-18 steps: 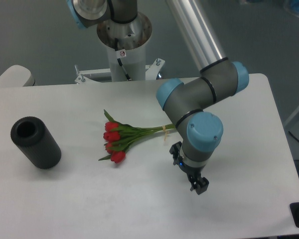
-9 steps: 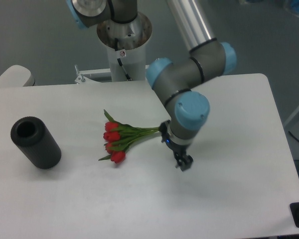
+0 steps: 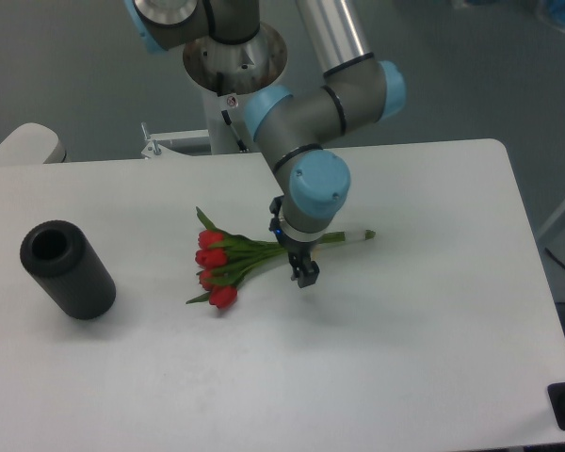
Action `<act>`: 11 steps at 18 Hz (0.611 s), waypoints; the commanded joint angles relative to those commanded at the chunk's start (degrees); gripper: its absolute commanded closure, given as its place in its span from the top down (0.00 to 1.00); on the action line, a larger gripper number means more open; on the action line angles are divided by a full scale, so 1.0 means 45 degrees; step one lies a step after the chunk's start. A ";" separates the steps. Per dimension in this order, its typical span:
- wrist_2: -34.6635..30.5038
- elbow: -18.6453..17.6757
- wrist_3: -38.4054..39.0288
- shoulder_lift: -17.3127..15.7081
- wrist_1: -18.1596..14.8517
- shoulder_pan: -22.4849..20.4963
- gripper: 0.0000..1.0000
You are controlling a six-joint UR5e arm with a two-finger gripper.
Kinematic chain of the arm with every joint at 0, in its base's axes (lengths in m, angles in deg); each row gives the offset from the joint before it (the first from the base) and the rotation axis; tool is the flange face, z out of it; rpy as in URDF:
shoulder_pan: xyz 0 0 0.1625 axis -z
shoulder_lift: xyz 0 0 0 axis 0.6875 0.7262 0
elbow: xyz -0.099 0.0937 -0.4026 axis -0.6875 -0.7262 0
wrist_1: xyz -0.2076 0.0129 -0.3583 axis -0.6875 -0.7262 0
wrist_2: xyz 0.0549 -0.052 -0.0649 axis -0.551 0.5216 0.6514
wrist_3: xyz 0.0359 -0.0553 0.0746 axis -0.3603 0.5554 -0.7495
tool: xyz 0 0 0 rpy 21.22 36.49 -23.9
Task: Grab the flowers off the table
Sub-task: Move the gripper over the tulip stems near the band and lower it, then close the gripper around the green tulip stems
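Observation:
The flowers lie flat on the white table, red tulip heads to the left, green stems running right to a tip near the table's middle right. My gripper hangs below the blue wrist joint, directly over the stems just right of the leaves. Its dark fingers point down at the table. The gap between them is too small and dark to judge. The pale band on the stems is partly hidden behind the wrist.
A black cylinder stands on the table at the left, open end facing up. The arm's base column stands behind the table's back edge. A rounded white object sits at the back left corner.
The arm has swung left across the table. The gripper moved from the front right area to a spot over the flower stems. The flowers and cylinder have not moved.

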 joint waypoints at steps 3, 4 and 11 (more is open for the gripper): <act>0.0000 -0.0236 0.0098 -0.0020 0.0099 0.0000 1.00; 0.0019 -0.0275 0.0079 0.0000 0.0119 0.0000 1.00; -0.0019 -0.0315 0.0099 0.0058 0.0859 0.0117 0.28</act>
